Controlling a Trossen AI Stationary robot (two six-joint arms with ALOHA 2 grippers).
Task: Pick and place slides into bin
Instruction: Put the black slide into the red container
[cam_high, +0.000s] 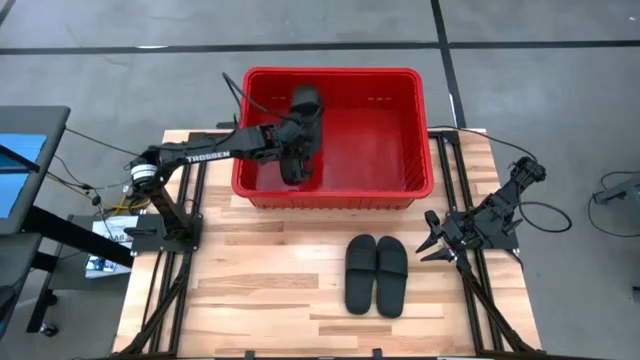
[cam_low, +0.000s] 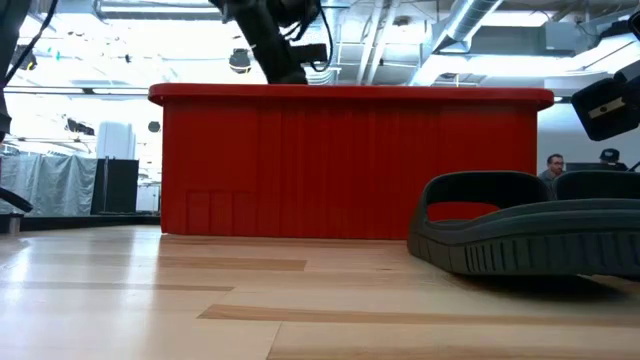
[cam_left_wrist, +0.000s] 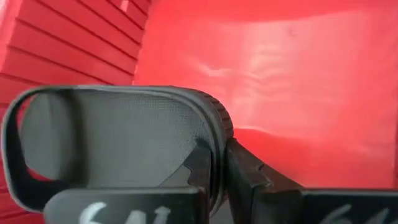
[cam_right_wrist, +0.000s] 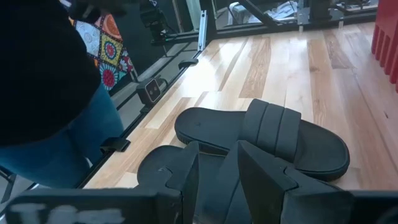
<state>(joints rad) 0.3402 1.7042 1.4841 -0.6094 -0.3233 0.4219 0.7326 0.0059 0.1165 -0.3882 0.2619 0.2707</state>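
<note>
Left gripper holds a slide inside the bin; right gripper waits open.

High view: left gripper (cam_high: 297, 160) clamps a slide (cam_high: 305, 112) over the red bin (cam_high: 420, 130); two slides (cam_high: 376, 274) lie on the surface (cam_high: 260, 290), right gripper (cam_high: 433, 240) beside them. Left wrist view: fingers (cam_left_wrist: 202, 168) pinch the slide's sole edge. Right wrist view: fingers (cam_right_wrist: 186, 171) stand apart above the pair.

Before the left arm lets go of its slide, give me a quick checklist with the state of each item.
1. Left gripper shut on a slide: ok.
2. Held slide over the bin, inside its rim: ok.
3. Slide resting on the bin floor: cannot tell.
4. Right gripper open, clear of the bin: ok.
5. All slides binned: not ok, a pair lies on the table.
</note>
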